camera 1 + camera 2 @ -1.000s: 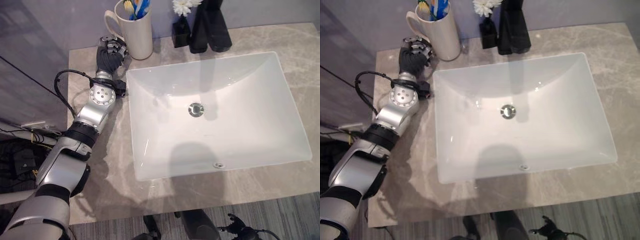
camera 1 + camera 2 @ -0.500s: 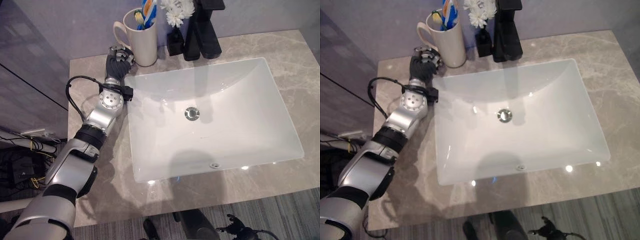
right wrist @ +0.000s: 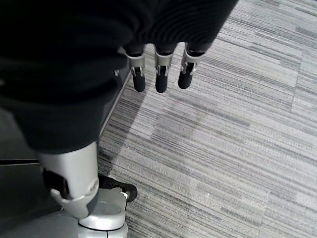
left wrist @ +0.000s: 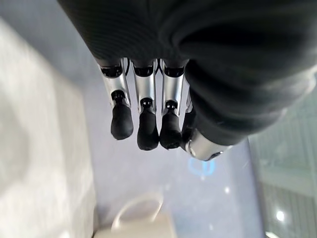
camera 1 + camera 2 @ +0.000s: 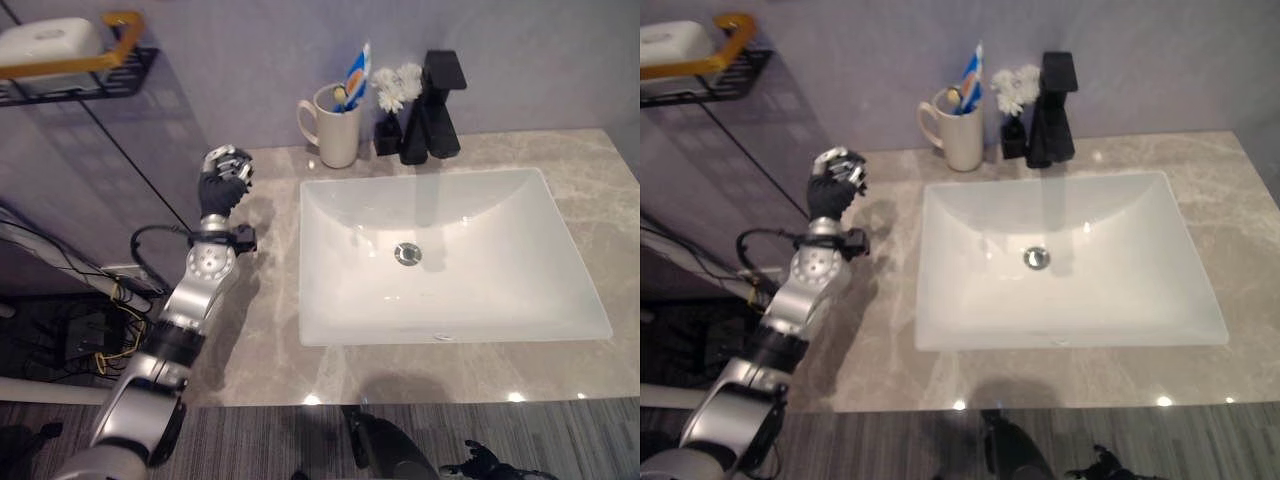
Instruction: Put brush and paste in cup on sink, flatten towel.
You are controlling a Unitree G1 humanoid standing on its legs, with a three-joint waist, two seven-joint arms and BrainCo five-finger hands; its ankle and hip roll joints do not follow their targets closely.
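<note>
Left hand (image 5: 226,172) raised over counter (image 5: 270,330) left of sink (image 5: 450,250), fingers curled, holding nothing. Brush (image 5: 341,96) and paste (image 5: 357,70) stand in cup (image 5: 335,135), far side. Right hand (image 3: 161,69) hangs over floor (image 3: 237,139), fingers relaxed, holding nothing.

Left arm (image 5: 172,322): silver-grey shell segments separated by black bands at the joints. Directly behind the left hand (image 5: 222,178) sits a round silver wrist housing (image 5: 211,265) with small dark screw heads in its face.

Left hand: back and wrist are under a dark ribbed cover. Beyond the cover's edge the fingers (image 4: 144,104) run in a close row, silver with black joints, each ending in a rounded dark tip. The thumb (image 4: 202,145), apart from the row, has a smooth silver end.

Right hand (image 3: 159,68): same dark ribbed cover, same silver fingers with dark tips. No markings legible on either hand.
</note>
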